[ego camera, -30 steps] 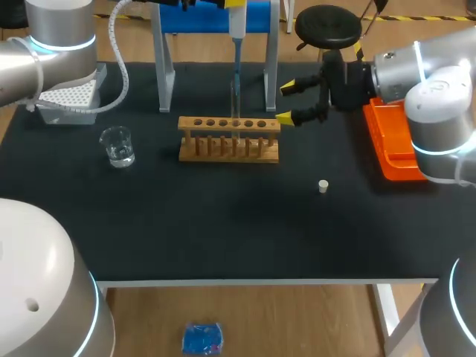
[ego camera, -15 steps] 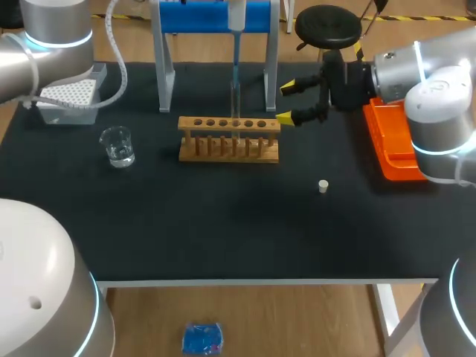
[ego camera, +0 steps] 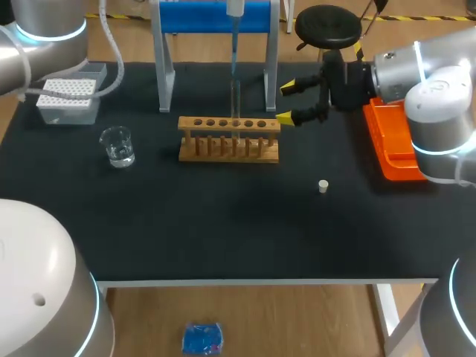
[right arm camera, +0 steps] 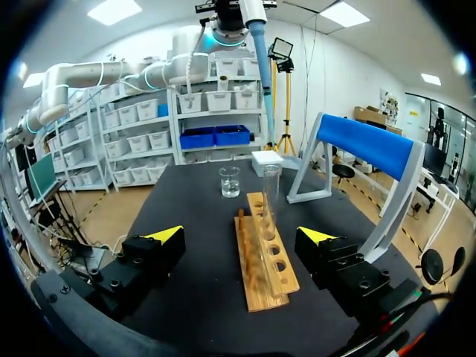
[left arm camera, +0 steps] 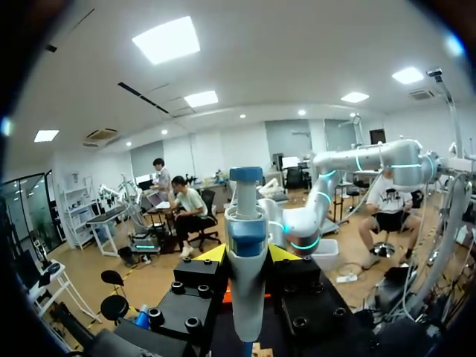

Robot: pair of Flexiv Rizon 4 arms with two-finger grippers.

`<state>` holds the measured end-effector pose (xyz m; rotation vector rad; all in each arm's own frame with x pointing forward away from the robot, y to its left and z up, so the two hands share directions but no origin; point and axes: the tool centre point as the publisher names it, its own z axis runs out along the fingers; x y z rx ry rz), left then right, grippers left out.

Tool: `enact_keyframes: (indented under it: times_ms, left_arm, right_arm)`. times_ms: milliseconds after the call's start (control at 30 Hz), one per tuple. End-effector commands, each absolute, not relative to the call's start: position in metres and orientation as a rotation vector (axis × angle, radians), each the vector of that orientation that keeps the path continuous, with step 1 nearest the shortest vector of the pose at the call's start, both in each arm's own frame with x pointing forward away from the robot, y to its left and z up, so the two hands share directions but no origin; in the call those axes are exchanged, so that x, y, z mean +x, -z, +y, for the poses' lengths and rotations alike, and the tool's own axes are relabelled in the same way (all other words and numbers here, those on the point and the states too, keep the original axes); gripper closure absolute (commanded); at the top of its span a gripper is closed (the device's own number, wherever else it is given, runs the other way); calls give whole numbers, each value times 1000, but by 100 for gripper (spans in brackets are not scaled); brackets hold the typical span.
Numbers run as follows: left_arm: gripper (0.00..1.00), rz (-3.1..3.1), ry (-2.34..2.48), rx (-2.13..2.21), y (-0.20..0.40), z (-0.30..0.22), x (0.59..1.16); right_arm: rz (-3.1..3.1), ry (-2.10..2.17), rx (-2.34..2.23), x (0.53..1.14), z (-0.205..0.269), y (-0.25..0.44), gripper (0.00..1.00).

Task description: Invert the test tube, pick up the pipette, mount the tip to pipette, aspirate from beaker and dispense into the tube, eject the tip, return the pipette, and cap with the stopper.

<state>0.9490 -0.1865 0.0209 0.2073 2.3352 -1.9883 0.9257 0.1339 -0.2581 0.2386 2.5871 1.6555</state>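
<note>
- In the head view, the left arm (ego camera: 41, 30) is seen entering at the far left corner, raised over the tip box (ego camera: 68, 99); its gripper is not seen here. The pipette (ego camera: 235, 9) is hung upright above the test tube (ego camera: 235, 100), which is stood in the wooden rack (ego camera: 229, 141). The right arm (ego camera: 416, 71) is stretched in from the right, and the right gripper (ego camera: 285, 103) is held sideways just beside the rack's end, fingers spread with nothing between them. The beaker (ego camera: 117, 146) is set left of the rack, and the stopper (ego camera: 323, 186) is laid on the table (ego camera: 223, 223), nearer the front.
- In the left wrist view, the pipette (left arm camera: 247, 223) is clamped upright by the left gripper (left arm camera: 247, 254), one finger pressed against each side.
- In the right wrist view, the right gripper (right arm camera: 240, 235) is parted wide, the rack (right arm camera: 266, 260) lying ahead between its fingers, untouched. The test tube (right arm camera: 270, 195) is stood upright in a middle hole. The pipette (right arm camera: 253, 30) is held high above the tube, clear of its mouth. The beaker (right arm camera: 230, 181) is seen beyond the rack.
</note>
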Motion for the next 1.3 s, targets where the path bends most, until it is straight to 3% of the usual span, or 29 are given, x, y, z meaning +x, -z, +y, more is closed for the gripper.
enact_keyframes:
  times_ms: [33, 600, 1300]
  left_arm:
    - [100, 2366, 1931, 160, -32, -168, 925]
    - [100, 2359, 1972, 3, 28, -120, 837]
    - [100, 2307, 1983, 124, 65, -168, 811]
  right_arm:
    - [2585, -1656, 239, 926, 134, 259, 0]
    - [2585, -1656, 239, 926, 134, 259, 0]
    - [2585, -1656, 239, 926, 134, 259, 0]
